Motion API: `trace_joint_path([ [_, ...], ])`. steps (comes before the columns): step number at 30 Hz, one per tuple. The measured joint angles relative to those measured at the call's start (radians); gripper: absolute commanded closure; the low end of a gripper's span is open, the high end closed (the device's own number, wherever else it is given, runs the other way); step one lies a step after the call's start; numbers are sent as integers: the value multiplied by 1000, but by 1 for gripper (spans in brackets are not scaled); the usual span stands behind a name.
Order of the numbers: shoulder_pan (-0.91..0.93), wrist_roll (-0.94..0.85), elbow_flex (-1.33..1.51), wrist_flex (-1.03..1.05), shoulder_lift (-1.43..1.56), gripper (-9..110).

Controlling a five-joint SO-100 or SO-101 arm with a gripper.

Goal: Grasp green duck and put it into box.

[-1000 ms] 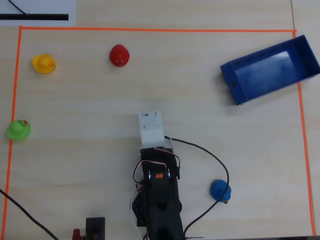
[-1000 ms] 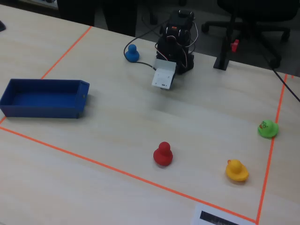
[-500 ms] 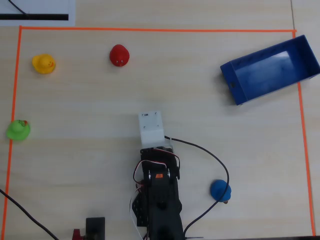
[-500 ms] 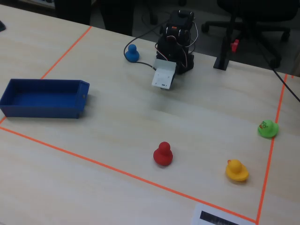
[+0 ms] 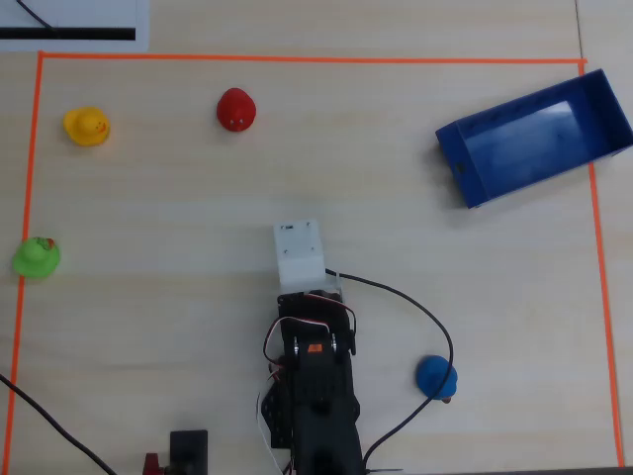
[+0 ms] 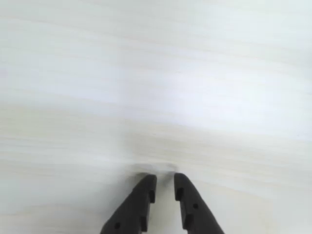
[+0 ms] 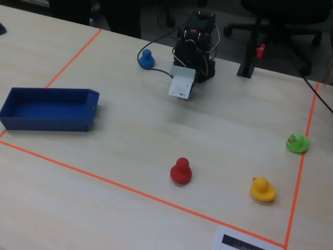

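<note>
The green duck [image 5: 36, 257] sits at the left edge of the overhead view, on the orange tape line; in the fixed view it [image 7: 297, 142] is at the far right. The dark-blue box [image 5: 458, 166] lies open and empty at the upper right of the overhead view and at the left of the fixed view [image 7: 47, 124]. My gripper [image 6: 165, 179] hangs just above bare table near the arm's base, far from both. Its jaws stand almost together with a thin gap and hold nothing. In the overhead view the white wrist block [image 5: 300, 252] hides the jaws.
A yellow duck [image 5: 87, 126], a red duck [image 5: 235, 109] and a blue duck [image 5: 435, 377] stand inside the orange tape border [image 5: 297, 58]. A black cable [image 5: 435, 327] loops right of the arm's base [image 5: 315, 396].
</note>
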Motion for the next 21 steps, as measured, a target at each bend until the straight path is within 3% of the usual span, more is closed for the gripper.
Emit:
trace_joint_path([
  [21,-5,0,0,0,0,101],
])
